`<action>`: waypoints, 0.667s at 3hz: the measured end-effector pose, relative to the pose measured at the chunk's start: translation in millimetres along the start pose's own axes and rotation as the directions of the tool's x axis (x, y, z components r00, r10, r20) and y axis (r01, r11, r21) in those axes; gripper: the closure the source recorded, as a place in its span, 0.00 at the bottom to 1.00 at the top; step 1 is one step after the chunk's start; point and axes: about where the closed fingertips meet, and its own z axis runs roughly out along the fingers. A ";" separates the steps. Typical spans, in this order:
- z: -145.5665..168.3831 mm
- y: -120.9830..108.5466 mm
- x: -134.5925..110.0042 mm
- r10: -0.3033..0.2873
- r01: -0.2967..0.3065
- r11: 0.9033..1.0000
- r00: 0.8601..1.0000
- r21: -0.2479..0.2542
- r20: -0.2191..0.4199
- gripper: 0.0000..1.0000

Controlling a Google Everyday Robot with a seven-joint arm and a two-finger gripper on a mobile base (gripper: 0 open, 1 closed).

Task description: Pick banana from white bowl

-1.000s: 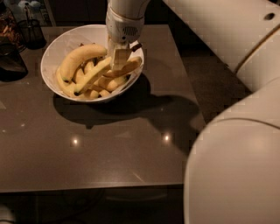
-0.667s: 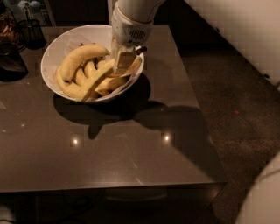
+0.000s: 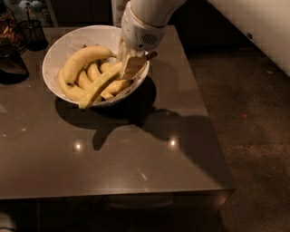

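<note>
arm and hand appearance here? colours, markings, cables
The arm is a smooth, rounded white shell. Its wrist housing has a perforated vent patch and a thin tan ring line. The hand, over the right side of the white bowl, has flat cream-tan fingers. No cables or sleeves show.

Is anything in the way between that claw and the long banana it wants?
Nothing visible. The gripper sits inside the white bowl, right at the long banana's upper end; the other bananas lie left of it, not between.
</note>
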 end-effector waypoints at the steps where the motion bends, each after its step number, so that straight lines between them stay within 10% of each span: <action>1: -9.4 12.9 -8.3 0.010 -0.010 1.000 1.000 0.021 0.007 1.00; 2: -22.1 35.1 -14.9 0.053 -0.053 0.997 0.999 0.054 0.012 1.00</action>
